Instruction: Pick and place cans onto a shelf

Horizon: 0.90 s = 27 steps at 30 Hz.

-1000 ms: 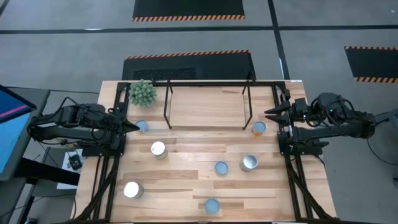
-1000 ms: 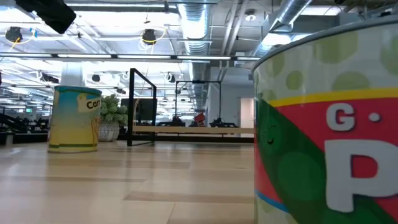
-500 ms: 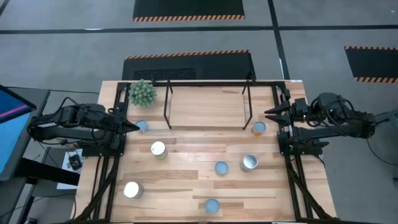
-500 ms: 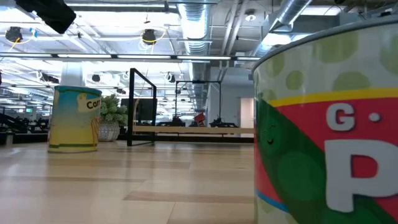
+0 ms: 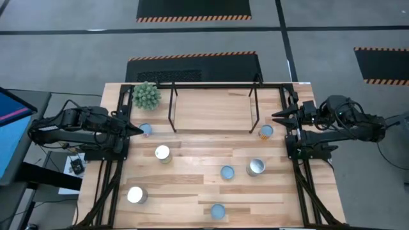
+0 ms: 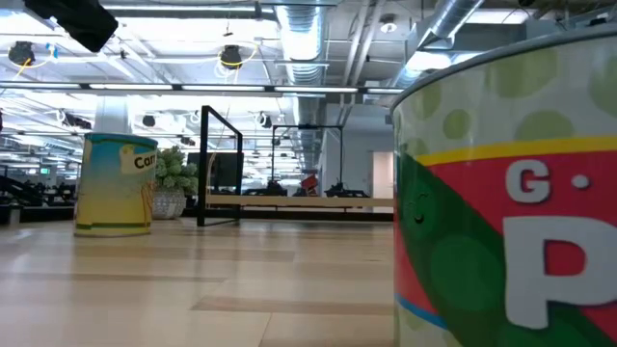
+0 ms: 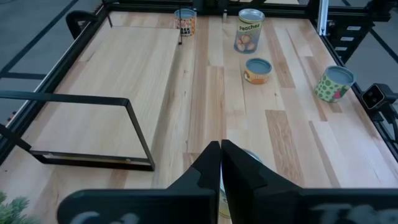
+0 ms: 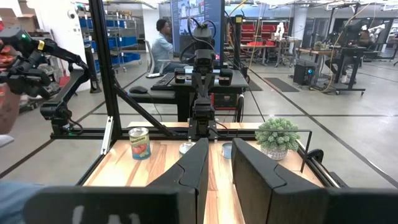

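Seven cans stand on the wood table: a bluish-topped one (image 5: 146,130) by the left edge, a silver one (image 5: 163,153), one at near left (image 5: 135,195), two in the middle (image 5: 227,172) (image 5: 255,167), one at the near edge (image 5: 217,211), and an orange one (image 5: 266,131) by the shelf's right near leg. The black-legged shelf (image 5: 214,105) stands at the far middle. My left gripper (image 5: 139,130) is shut over the left edge, its tip beside the bluish-topped can. My right gripper (image 5: 276,117) is open a little and empty over the right edge.
A spiky green potted plant (image 5: 146,96) stands at the far left corner beside the shelf. A black frame (image 5: 118,160) edges the table. In the right wrist view a person (image 8: 163,42) sits at a desk beyond the table, and a hand (image 8: 7,93) shows at the side.
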Each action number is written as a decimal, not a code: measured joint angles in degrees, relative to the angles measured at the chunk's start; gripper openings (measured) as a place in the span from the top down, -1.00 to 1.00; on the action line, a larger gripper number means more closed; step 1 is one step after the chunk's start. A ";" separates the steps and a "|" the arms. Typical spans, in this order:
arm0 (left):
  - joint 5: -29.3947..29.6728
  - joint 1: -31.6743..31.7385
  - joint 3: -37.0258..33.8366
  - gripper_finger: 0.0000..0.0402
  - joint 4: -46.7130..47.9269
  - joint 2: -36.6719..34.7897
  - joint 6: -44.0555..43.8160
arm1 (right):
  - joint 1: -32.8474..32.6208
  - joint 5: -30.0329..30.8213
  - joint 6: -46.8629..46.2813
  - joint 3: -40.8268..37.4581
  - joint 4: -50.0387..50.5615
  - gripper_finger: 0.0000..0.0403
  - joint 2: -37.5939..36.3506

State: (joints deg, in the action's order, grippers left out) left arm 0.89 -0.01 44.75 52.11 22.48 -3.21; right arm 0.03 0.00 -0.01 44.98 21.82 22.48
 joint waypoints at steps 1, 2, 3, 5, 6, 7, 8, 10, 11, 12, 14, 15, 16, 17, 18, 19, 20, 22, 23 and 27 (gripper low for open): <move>0.00 0.00 0.00 1.00 -0.07 0.00 0.26 | 0.00 0.00 0.00 0.00 -0.01 0.52 0.00; 0.00 0.00 0.00 1.00 -0.19 0.00 0.64 | 0.00 0.01 0.06 -0.01 -0.07 0.52 0.00; 0.00 -0.02 0.00 1.00 -0.22 0.00 0.82 | 0.02 0.05 0.07 0.01 -0.14 0.52 0.00; 0.00 0.00 0.00 1.00 -0.19 0.00 0.68 | 0.02 0.05 0.00 0.00 -0.13 0.52 0.00; 0.00 -0.01 0.00 1.00 -0.17 0.00 0.26 | 0.02 0.04 0.00 -0.01 -0.08 0.52 0.00; 0.00 -0.02 0.00 1.00 -0.17 0.00 -0.14 | 0.02 0.04 0.00 0.00 -0.06 0.52 0.00; 0.00 -0.02 0.00 1.00 -0.17 0.00 -0.48 | 0.02 0.03 0.00 -0.01 -0.13 0.52 0.00; 0.00 0.00 0.00 1.00 -0.26 0.00 -0.71 | 0.02 0.05 0.01 -0.01 -0.64 0.52 0.00; 0.00 -0.01 0.00 1.00 -0.43 0.01 -0.75 | 0.02 0.05 0.04 0.00 -1.14 0.52 0.00; 0.00 -0.01 0.00 1.00 -0.78 0.05 -0.77 | 0.02 0.05 0.16 0.00 -1.77 0.52 0.00; -0.01 0.00 -0.01 1.00 -1.61 0.32 -0.84 | 0.02 0.05 1.59 0.01 -3.86 0.52 0.00; -0.09 -0.02 -0.02 1.00 -2.43 0.42 -0.92 | 0.02 0.05 2.14 0.01 -5.00 0.52 0.00; -0.25 -0.02 -0.02 1.00 -3.64 0.44 -1.31 | 0.02 0.05 2.91 0.01 -5.88 0.52 0.00; -0.40 0.00 -0.02 1.00 -4.79 0.44 -1.82 | 0.02 0.05 3.34 0.01 -6.51 0.52 0.00; -0.31 -0.02 -0.02 1.00 -5.53 0.42 -1.99 | 0.02 0.05 3.35 -0.01 -7.03 0.52 0.00; -0.01 -0.02 -0.02 1.00 -6.29 0.40 -1.98 | 0.02 0.05 3.37 -0.01 -7.61 0.52 0.02; 0.39 -0.02 -0.02 1.00 -7.25 0.39 -1.98 | 0.02 0.05 3.41 -0.01 -8.04 0.52 0.02; 1.53 -0.02 -0.02 1.00 -8.82 0.42 -2.06 | 0.02 0.05 3.51 -0.01 -8.11 0.52 -0.04; 1.62 0.00 -0.02 1.00 -9.27 0.42 -2.07 | 0.02 0.05 3.50 -0.01 -8.09 0.52 -0.01; 7.22 -0.02 -0.02 1.00 -11.93 0.76 1.02 | 0.02 0.05 2.78 -0.01 -7.98 0.52 0.00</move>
State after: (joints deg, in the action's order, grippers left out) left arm 8.10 -0.03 44.73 40.19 23.24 -2.19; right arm 0.05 0.05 2.77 44.97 13.83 22.48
